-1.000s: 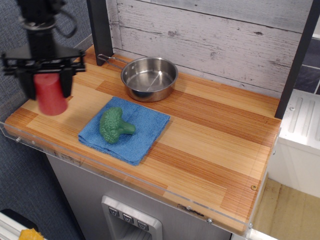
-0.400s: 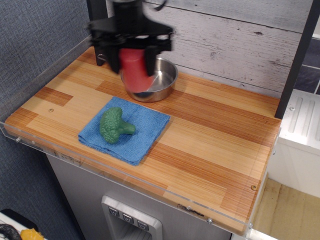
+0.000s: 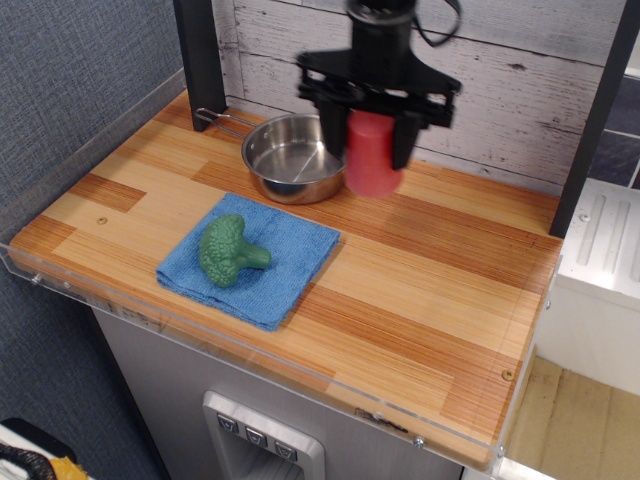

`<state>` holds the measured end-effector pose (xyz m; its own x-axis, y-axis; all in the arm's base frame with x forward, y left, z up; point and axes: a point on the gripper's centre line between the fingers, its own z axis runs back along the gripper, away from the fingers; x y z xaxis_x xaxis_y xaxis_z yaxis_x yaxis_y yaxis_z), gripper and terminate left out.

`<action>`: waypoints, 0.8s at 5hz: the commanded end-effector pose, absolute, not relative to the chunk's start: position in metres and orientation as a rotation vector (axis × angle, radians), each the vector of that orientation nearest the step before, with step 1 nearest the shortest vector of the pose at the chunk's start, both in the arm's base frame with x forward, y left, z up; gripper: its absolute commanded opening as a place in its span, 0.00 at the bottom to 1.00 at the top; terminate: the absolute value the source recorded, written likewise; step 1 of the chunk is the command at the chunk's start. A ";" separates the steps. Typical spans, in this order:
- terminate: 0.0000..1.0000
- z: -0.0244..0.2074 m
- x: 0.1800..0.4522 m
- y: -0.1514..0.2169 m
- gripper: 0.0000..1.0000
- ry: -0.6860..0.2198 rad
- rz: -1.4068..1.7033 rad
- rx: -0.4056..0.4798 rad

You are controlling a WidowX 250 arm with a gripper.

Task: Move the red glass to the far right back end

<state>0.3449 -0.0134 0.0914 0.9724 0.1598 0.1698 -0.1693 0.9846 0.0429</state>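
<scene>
A black gripper [image 3: 372, 135] hangs from above near the back wall, its two fingers [image 3: 404, 138] clamped on either side of the red glass [image 3: 371, 155], which it holds upright and apparently several centimetres above the tabletop [image 3: 430, 270], though the blur makes the gap hard to judge. The glass sits just right of a steel bowl [image 3: 293, 156], whose handle points left toward a black post. In front of the bowl lies a folded blue cloth [image 3: 255, 258] with a green broccoli [image 3: 229, 250] on it, well apart from the gripper. The striped wooden tabletop runs on to the right, bare as far as its back right corner [image 3: 530, 212], where white planks meet a second dark post [image 3: 594, 115]. The glass is roughly halfway across, so the carry looks partly done. To do this step well, the arm should probably travel right along the back wall at a steady height, keeping the glass vertical and the grip firm — low enough to set down gently, high enough not to drag. It should stop short of the post and the clear rim, lower until the base rests flat, and only then open.
</scene>
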 end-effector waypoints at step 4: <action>0.00 0.061 0.343 -0.089 0.00 -0.108 -0.100 0.016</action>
<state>0.3567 -0.0875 0.0411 0.9943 -0.0901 0.0563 0.0887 0.9957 0.0273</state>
